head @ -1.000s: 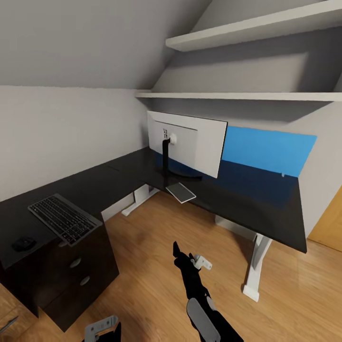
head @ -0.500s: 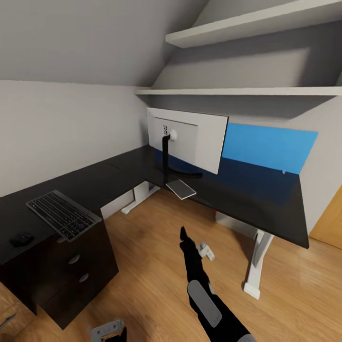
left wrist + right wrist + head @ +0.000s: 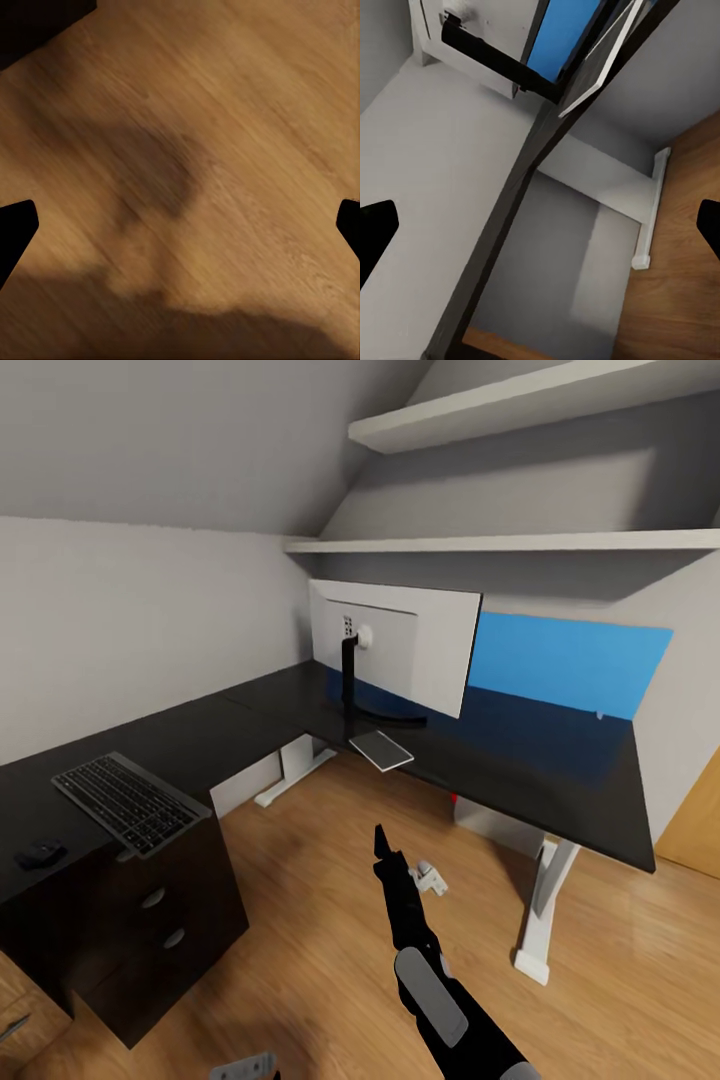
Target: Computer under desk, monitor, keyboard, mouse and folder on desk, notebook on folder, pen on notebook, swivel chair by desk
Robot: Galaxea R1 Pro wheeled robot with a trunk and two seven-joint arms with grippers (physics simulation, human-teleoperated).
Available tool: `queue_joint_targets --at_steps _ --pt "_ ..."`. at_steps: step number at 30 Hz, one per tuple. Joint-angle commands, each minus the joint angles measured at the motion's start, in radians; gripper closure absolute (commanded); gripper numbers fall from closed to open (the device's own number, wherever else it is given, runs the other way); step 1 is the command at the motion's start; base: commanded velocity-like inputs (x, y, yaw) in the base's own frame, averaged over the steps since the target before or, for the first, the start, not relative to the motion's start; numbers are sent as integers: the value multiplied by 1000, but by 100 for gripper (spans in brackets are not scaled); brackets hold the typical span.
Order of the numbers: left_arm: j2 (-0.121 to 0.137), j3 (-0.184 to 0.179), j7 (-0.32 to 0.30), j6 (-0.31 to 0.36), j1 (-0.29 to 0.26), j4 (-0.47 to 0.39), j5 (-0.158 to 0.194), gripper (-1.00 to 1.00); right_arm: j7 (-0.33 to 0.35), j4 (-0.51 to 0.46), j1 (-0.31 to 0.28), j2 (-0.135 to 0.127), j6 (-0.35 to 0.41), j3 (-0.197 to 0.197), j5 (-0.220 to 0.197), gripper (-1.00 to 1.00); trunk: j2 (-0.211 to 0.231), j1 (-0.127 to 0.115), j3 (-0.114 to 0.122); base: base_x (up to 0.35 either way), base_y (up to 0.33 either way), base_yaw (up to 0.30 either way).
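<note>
Your monitor (image 3: 405, 650), keyboard (image 3: 128, 803) and mouse (image 3: 40, 853) already sit on the worktop (image 3: 560, 780), keyboard far left of the monitor; both hands' fingers are apart, empty; folder stack and chair remain.

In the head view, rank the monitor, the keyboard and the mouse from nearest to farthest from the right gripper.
1. The monitor, standing on the desk straight ahead of the right gripper, back side toward the camera.
2. The keyboard, on the desk's left wing above the drawers.
3. The mouse, farther left, beside the keyboard.
</note>
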Motion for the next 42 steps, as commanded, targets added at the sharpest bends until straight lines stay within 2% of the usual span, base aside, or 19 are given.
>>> queue_joint_targets --at_steps 1,10,11,12,14,15,16,17,20,22,31,42 --pt "0 -1 7 3 0 0 10 -100 6 1 -1 0 -5 2 -10 -100 -8 4 -4 0 0 0" --pt "-1 2 6 29 -13 -53 13 -100 10 1 -1 0 -8 2 -10 -100 -71 38 -32 0 0 0" --pt "-1 2 6 57 -33 -65 14 -100 10 1 -1 0 -8 1 -11 -100 -78 42 -35 0 0 0" --pt "-11 3 6 164 -99 -87 17 -100 11 -1 -1 0 -9 1 -11 -100 -85 46 -38 0 0 0" --pt "-23 3 6 245 -143 -92 17 -100 11 -1 -1 0 -9 1 -11 -100 -99 54 -45 0 0 0" --pt "-37 3 7 334 -188 -95 17 -100 11 -1 -1 0 -9 1 -11 -100 -106 58 -48 0 0 0" --pt "-37 3 7 334 -188 -95 17 -100 11 -1 -1 0 -9 1 -11 -100 -113 61 -51 0 0 0" --pt "-47 5 8 413 -232 -97 18 -100 11 -2 -1 0 -9 0 -11 -100 -120 65 -54 0 0 0" --pt "-57 12 6 500 -291 -100 23 -100 11 -2 -1 0 -9 -2 -10 -100 -120 65 -54 0 0 0" --pt "-60 16 5 529 -312 -100 28 -100 11 -2 -1 0 -9 -3 -10 -100 -120 65 -54 0 0 0" --pt "-60 18 4 555 -332 -92 34 -100 11 -2 -1 0 -9 -6 -10 -100 -120 65 -54 0 0 0" --pt "-46 21 8 558 -334 -82 31 -100 11 -1 -1 0 -9 -6 -10 -100 -120 65 -54 0 0 0"
